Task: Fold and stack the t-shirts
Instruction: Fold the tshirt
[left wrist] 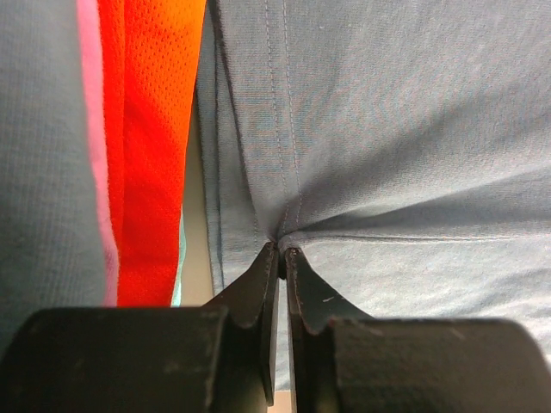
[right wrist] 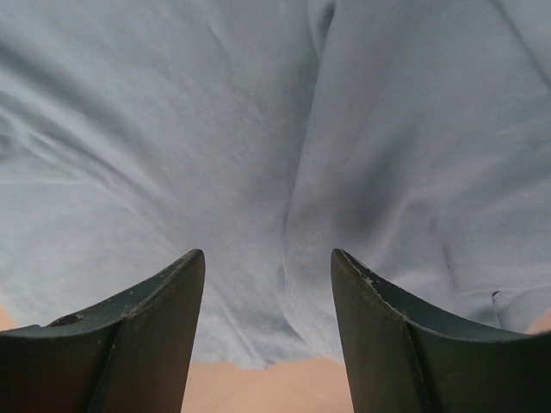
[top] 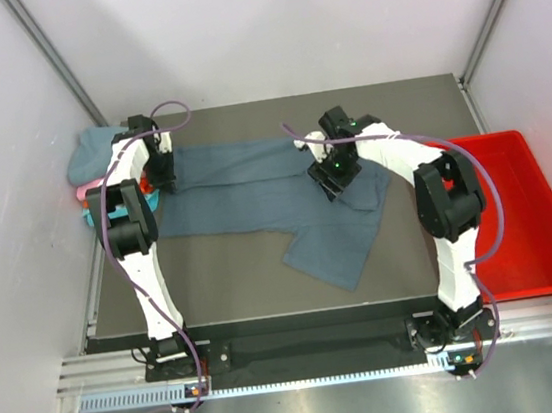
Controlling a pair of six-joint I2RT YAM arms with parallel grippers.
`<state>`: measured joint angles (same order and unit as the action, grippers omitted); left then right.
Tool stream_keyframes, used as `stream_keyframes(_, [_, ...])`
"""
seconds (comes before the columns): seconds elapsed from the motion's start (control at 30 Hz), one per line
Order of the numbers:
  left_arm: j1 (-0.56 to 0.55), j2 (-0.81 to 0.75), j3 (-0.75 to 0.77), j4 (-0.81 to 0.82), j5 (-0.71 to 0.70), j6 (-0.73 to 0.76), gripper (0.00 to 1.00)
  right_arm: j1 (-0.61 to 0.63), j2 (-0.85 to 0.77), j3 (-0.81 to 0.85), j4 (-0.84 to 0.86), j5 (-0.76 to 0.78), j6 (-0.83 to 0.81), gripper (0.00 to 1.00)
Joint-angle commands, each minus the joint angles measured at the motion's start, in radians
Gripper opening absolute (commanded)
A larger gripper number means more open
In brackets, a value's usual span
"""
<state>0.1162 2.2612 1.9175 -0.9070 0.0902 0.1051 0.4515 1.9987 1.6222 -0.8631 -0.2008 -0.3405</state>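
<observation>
A slate blue-grey t-shirt (top: 254, 194) lies spread across the table, one sleeve flopping toward the front. My left gripper (top: 161, 175) is at the shirt's left edge; in the left wrist view it (left wrist: 281, 251) is shut on a pinch of the blue-grey cloth (left wrist: 387, 129) at a seam. My right gripper (top: 335, 177) is over the shirt's right part; in the right wrist view it (right wrist: 268, 258) is open, with the blue-grey cloth (right wrist: 258, 129) between and beyond its fingers. A stack of folded t-shirts (top: 90, 169) sits at the far left, slate blue-grey on top, with pink and orange (left wrist: 151, 129) edges showing.
A red plastic tray (top: 530, 226) stands at the table's right edge. White walls enclose the back and sides. The stack of folded shirts sits right beside my left gripper.
</observation>
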Motion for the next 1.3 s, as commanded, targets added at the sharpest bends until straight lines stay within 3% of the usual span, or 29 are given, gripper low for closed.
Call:
stream_keyframes(0.0, [0.016,-0.023,-0.002,-0.024,-0.001,0.007,0.09,0.029,-0.003,0.024,0.007,0.075,-0.04,0.6])
stream_keyframes(0.43, [0.014,-0.026,0.0,-0.029,0.022,0.01,0.1,0.115,0.032,-0.025,0.039,0.281,-0.091,0.57])
stream_keyframes(0.73, [0.014,-0.022,0.003,-0.024,0.043,-0.018,0.1,0.122,0.063,-0.019,0.061,0.371,-0.098,0.41])
stream_keyframes(0.97, [0.014,-0.02,0.006,-0.026,0.031,-0.018,0.1,0.122,0.095,0.007,0.053,0.393,-0.094,0.06])
stream_keyframes(1.07, [0.014,-0.022,0.006,-0.027,0.023,-0.015,0.1,0.122,0.071,0.028,0.052,0.416,-0.095,0.0])
stream_keyframes(1.27, [0.014,-0.023,0.008,-0.029,0.016,-0.005,0.1,0.043,0.052,0.125,0.067,0.451,-0.121,0.0])
